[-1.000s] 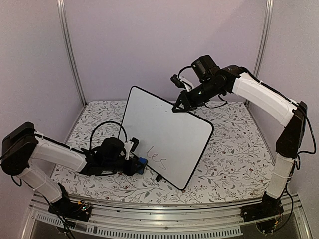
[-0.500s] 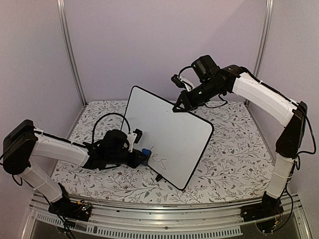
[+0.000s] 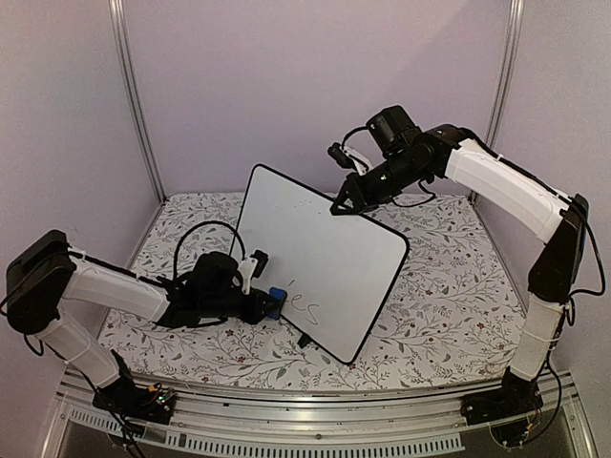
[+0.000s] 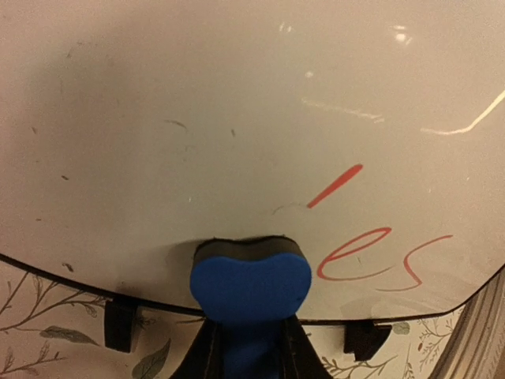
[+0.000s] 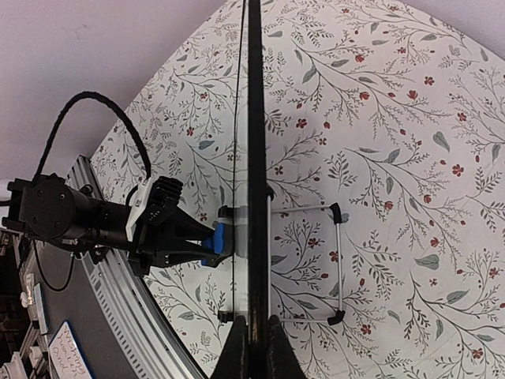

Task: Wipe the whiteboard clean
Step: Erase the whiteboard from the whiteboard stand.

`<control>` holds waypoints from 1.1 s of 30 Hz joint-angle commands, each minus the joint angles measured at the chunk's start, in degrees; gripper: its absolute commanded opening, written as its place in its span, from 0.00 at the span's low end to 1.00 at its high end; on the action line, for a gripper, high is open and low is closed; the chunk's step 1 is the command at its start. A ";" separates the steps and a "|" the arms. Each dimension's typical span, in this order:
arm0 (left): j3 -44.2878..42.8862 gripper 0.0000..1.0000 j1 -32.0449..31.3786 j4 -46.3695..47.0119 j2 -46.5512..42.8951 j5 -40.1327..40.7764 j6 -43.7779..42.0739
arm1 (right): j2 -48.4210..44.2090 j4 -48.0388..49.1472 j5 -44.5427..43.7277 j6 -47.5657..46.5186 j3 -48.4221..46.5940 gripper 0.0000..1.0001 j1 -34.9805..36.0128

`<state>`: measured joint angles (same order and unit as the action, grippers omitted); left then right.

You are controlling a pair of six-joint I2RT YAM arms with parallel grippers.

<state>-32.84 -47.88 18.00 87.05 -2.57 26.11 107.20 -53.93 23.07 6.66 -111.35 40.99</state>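
The whiteboard stands tilted at frame centre, the right gripper clamped on its upper edge. The left gripper, closed on the eraser, presses it at the board's lower left. Wiping seems under way, and next it should slide right over the letters.

Whiteboard: upright on the table, near its middle.
Eraser: against the whiteboard's face, low, left of the writing.
Left gripper: left of whiteboard, clamped on eraser.
Right gripper: pinching whiteboard's top edge.
Wire stand: behind whiteboard.
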 commanded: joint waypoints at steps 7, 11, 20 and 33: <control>3.52 0.00 -0.73 2.57 3.56 0.43 3.29 | 2.22 -7.26 0.72 -4.72 2.63 0.00 2.60; 1.40 0.00 -0.77 2.52 3.14 0.70 2.86 | 2.06 -7.21 0.72 -4.72 3.02 0.00 2.60; -7.83 0.00 -0.81 -1.83 1.59 1.66 -1.88 | 2.03 -6.98 0.53 -4.81 3.22 0.00 2.60; -15.21 0.00 -0.47 -3.65 3.07 2.22 -4.63 | 2.16 -7.12 0.78 -4.72 2.72 0.00 2.56</control>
<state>-44.14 -48.38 7.60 88.84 -2.02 23.20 106.89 -54.85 21.65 7.86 -111.26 40.58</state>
